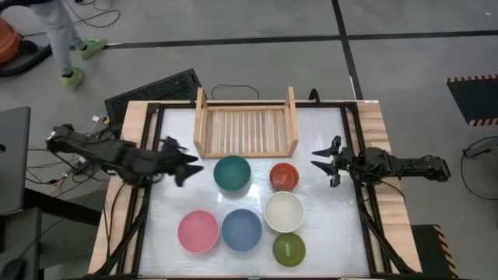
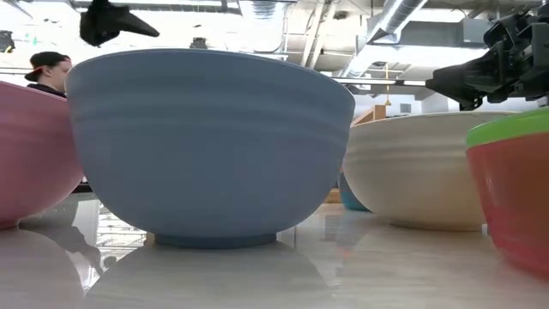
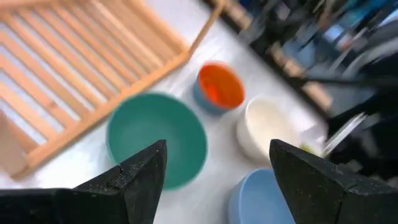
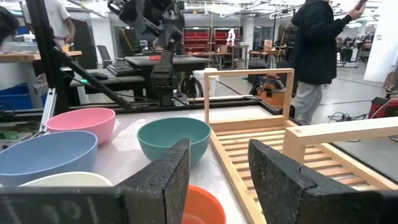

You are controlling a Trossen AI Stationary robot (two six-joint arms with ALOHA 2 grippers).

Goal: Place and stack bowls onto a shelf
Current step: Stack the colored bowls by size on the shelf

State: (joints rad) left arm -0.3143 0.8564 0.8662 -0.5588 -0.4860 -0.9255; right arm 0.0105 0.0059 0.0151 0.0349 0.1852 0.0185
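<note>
my left gripper (image 1: pixel 189 162) hangs over the glossy white tabletop (image 1: pixel 171 218) just left of the teal bowl (image 1: pixel 232 173), its two dark wedge-shaped fingers (image 3: pixel 134 177) spread apart with nothing between them. my right gripper (image 1: pixel 320 159) sits at the table's right edge, near the red-orange bowl (image 1: pixel 284 176), its rough black fingers (image 4: pixel 165 177) likewise parted and empty.

the shelf (image 1: pixel 246 130) stands at the far middle of the table: pale wood, a slatted base between upright side boards, nothing on it. the bowls rest on the tabletop in front of it, round, smooth and plain. the teal one is nearest the shelf's front rail, the smaller red-orange one just to its right. closer in, the pink bowl (image 1: pixel 198 231) and the blue bowl (image 1: pixel 242 229) sit side by side, the cream-white bowl (image 1: pixel 283 211) next to them, and the small olive-green bowl (image 1: pixel 289 249), nested in a red one, just in front of the cream one

a person (image 4: pixel 317 56) in dark clothing stands beyond the shelf
</note>
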